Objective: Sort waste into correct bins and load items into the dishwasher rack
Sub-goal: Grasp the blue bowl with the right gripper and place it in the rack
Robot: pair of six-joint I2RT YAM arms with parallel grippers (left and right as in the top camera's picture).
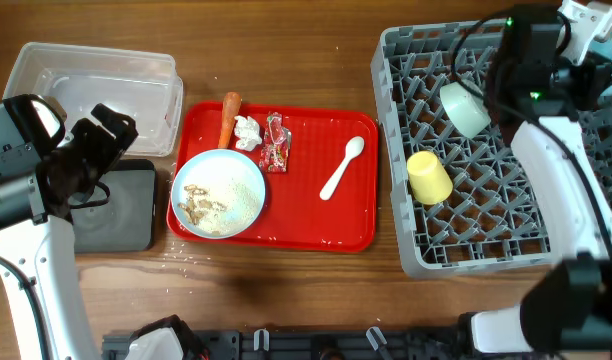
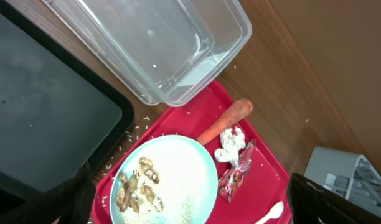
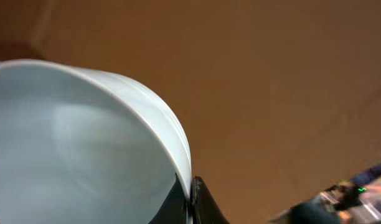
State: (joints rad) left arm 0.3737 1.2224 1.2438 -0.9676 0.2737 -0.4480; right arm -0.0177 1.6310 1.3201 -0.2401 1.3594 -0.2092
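Pinching the bowl (image 1: 466, 108) by its rim in the closed right gripper (image 1: 491, 92), at the upper right edge of the rack (image 1: 486, 250) and well away from the cups (image 1: 429, 177) already in there. Not showing clearly: any contact between bowl and pegs.

Judging the step as clearing the bowl away past the rack's right side:
- moving fast
- keeping clear of the cups
- releasing it beyond the rack

Hanging the left gripper (image 1: 104, 155) open and empty above the black tray (image 1: 126, 225), beside the tub (image 1: 96, 80).

Lying on the red tray (image 1: 356, 225): plate (image 1: 241, 190) with crumbs (image 1: 198, 205), carrot (image 1: 229, 115), tissue (image 1: 248, 132), wrapper (image 1: 276, 142), spoon (image 1: 342, 167).
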